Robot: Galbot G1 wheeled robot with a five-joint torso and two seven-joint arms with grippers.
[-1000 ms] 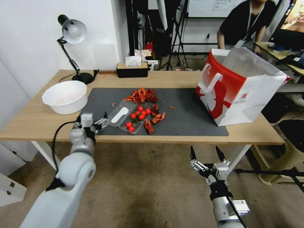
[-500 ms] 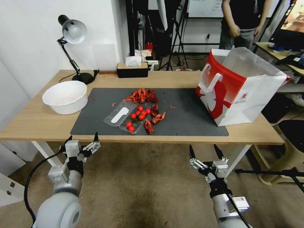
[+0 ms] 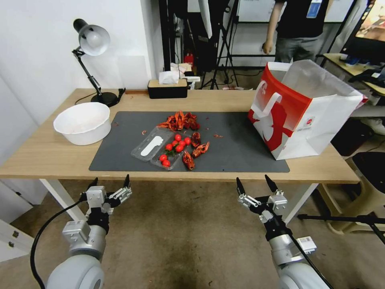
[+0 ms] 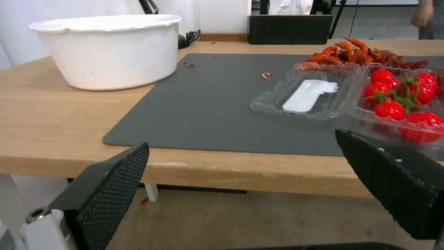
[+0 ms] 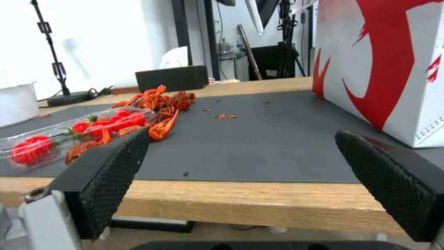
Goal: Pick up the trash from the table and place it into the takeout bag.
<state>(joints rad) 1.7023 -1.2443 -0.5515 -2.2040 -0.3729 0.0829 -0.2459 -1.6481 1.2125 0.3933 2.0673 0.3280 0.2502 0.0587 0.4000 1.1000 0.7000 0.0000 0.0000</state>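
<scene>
Change since a second ago: left gripper, then over the near-left corner of the grey mat beside the plastic tray, now sits below the table's front edge, off the table; right gripper has risen slightly toward that edge. Left gripper: fingers spread wide, empty, in front of the table's left half. Right gripper: fingers likewise apart, empty, below the edge under the mat's right half. Wooden table: carries the mat. On mat, centre: clear plastic clamshell tray, lid open with a white label, base holding cherry tomatoes. Touching and just beyond the tray: crayfish shells, red-orange, one heap at the far side, loose pieces at the tray's right. Small shell crumbs scattered nearby. Takeout bag: red and white paper, white flat handle, standing upright and open at the mat's right end. White bowl: left of mat. Black tissue box and desk lamp: at the far edge.
</scene>
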